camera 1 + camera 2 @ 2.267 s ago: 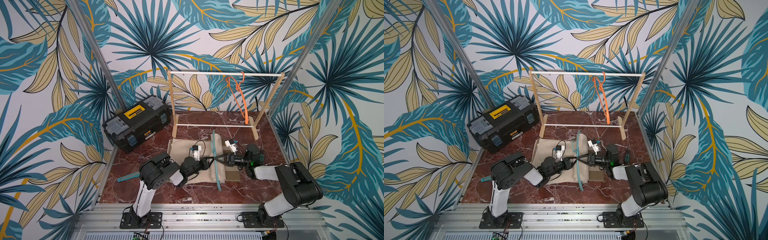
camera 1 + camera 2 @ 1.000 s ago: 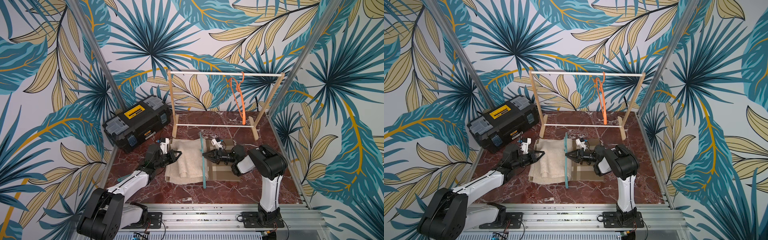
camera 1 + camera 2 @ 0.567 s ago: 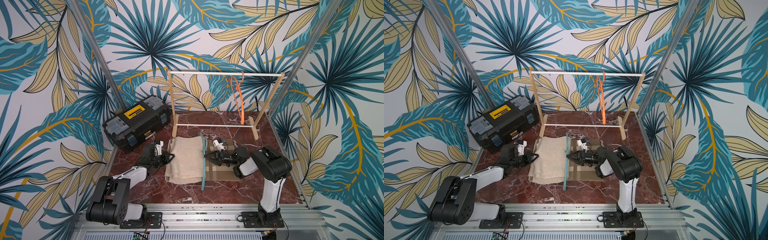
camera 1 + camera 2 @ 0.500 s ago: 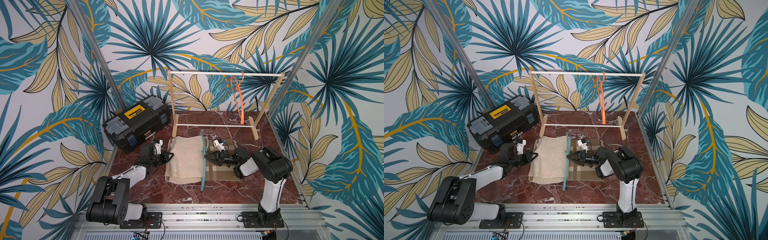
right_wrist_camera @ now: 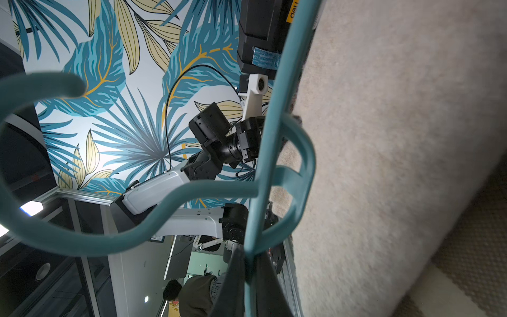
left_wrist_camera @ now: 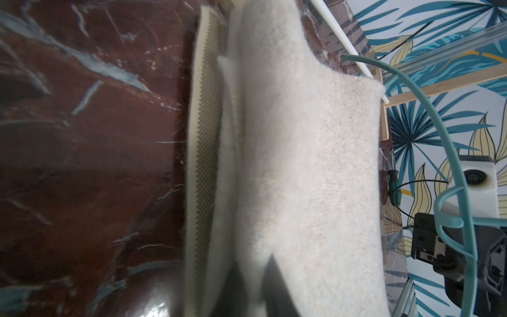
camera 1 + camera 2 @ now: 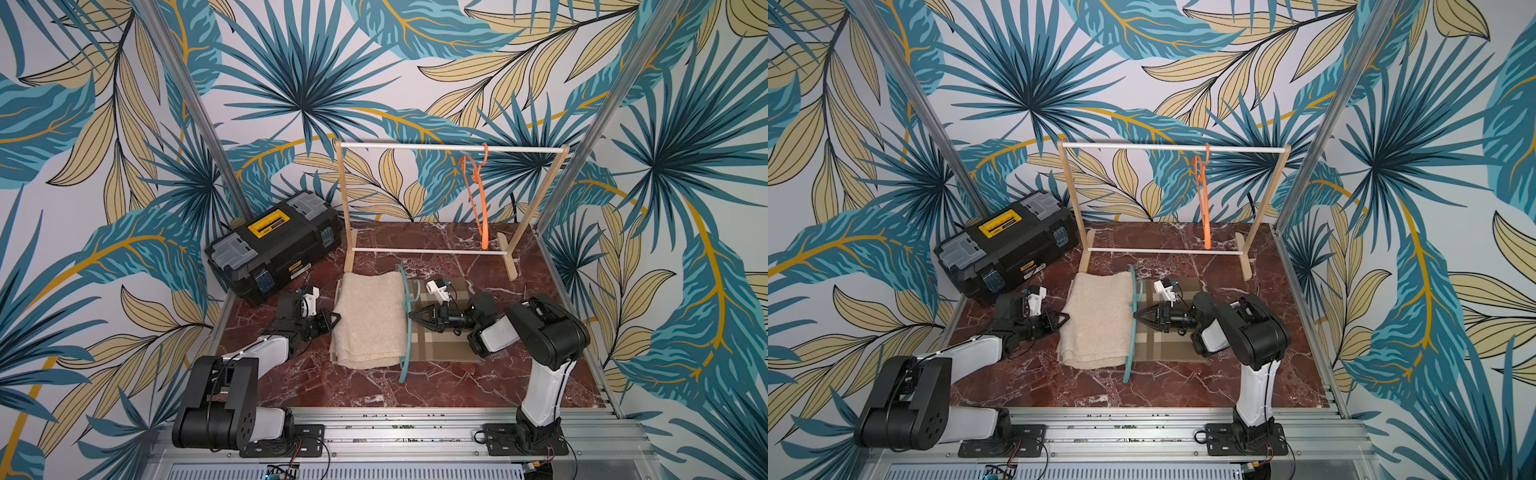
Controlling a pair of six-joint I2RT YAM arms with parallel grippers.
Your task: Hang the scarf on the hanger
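The beige scarf (image 7: 370, 320) (image 7: 1096, 322) lies folded flat on the plaid mat. A teal hanger (image 7: 405, 328) (image 7: 1130, 328) stands on edge along its right side. My right gripper (image 7: 411, 316) (image 5: 248, 255) is shut on the hanger's bar (image 5: 263, 137), with the scarf (image 5: 384, 137) just beyond. My left gripper (image 7: 336, 319) (image 6: 255, 260) sits at the scarf's left edge. Its dark fingers stand slightly apart, with a fold of the scarf (image 6: 301, 164) between them. The hanger (image 6: 428, 109) shows past the scarf's far edge.
A wooden rack (image 7: 451, 147) stands at the back with an orange hanger (image 7: 478, 195) on its rail. A black toolbox (image 7: 274, 245) sits at the back left. A plaid mat (image 7: 440, 349) lies under the scarf and my right gripper.
My left gripper's fingers are starting to part at the scarf's left edge, and it has slid slightly left. The right gripper and the teal hanger have barely moved.
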